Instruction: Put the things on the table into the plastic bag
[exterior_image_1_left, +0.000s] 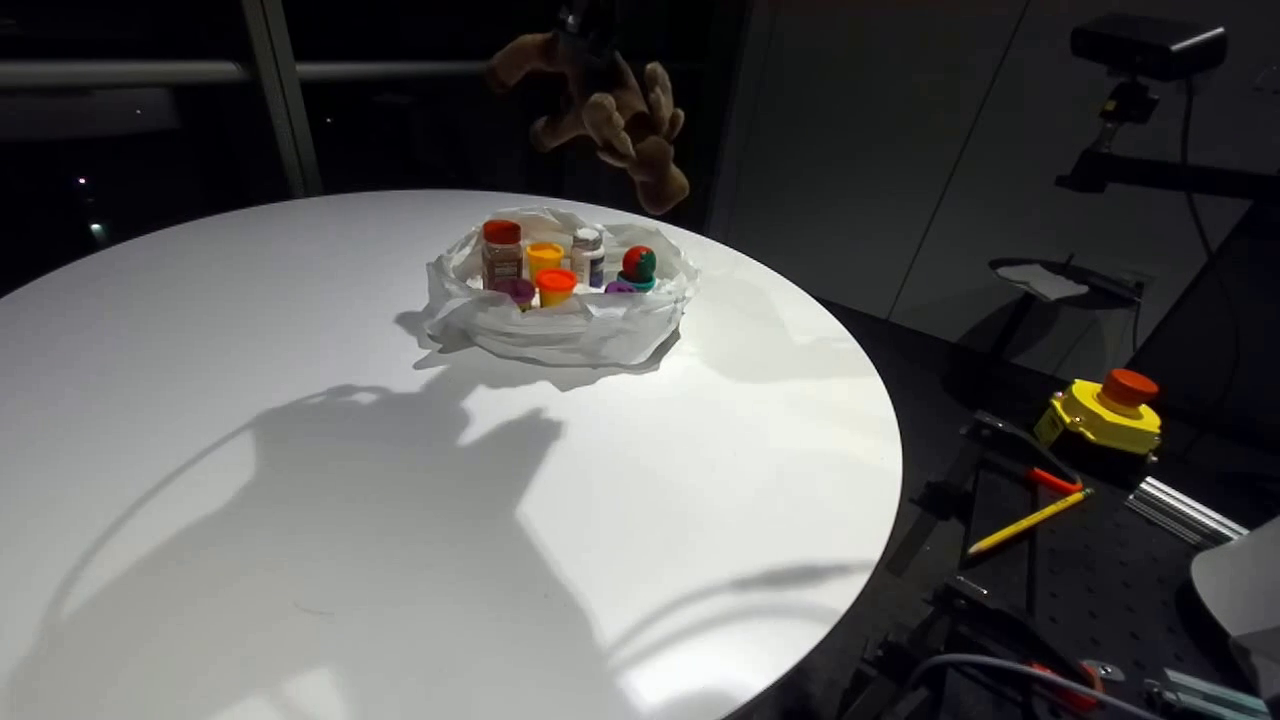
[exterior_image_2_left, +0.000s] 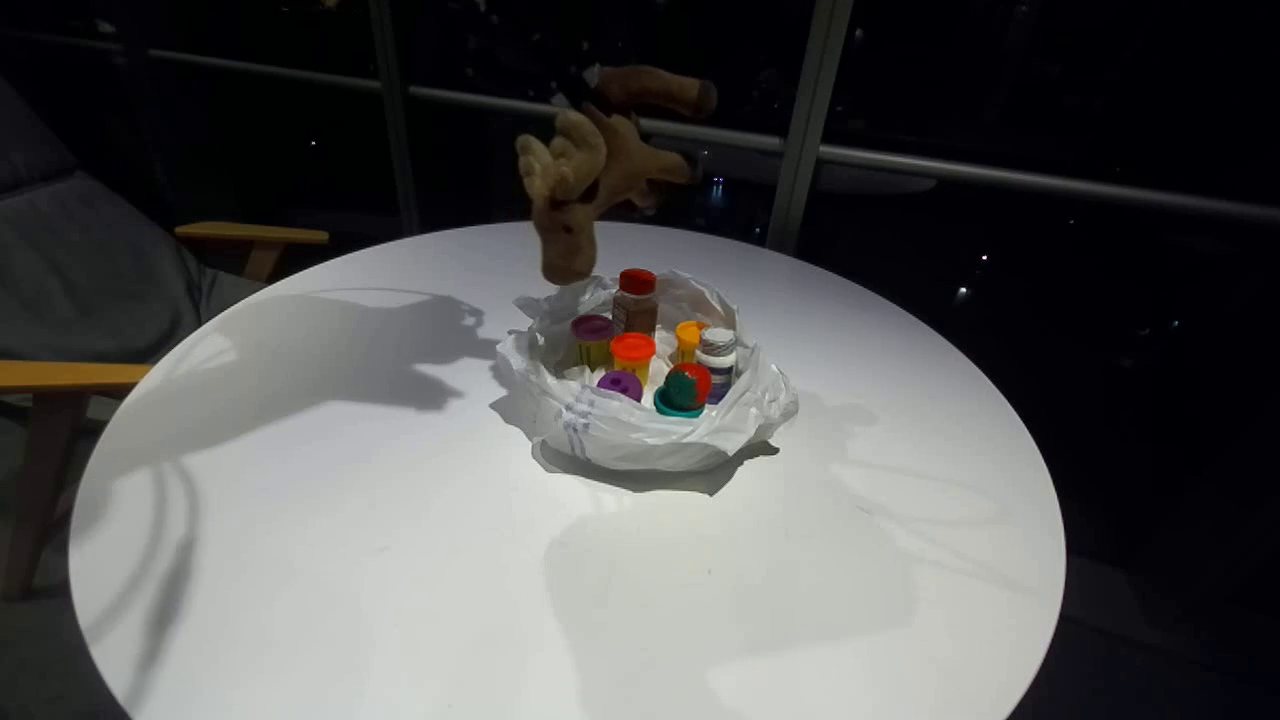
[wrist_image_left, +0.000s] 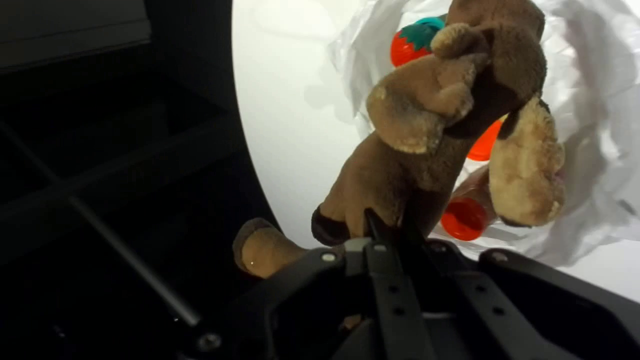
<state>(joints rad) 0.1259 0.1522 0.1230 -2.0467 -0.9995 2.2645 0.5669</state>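
Observation:
The brown plush animal hangs head down above the far side of the plastic bag, clear of the table. My gripper is shut on its body; dark fingertips press into the fur in the wrist view. Inside the wide-mouthed, wrinkled white bag stand the red-lidded jar, an orange cup, a pink-orange-lidded yellow cup, a purple-lidded jar, a pale-capped bottle and a red and green ball on a teal-lidded one. The plush hides part of the bag in the wrist view.
Everything stands on a round white table whose edge curves just behind the bag. A chair with wooden armrests is beside it. Off the table are a yellow and red device and a pencil.

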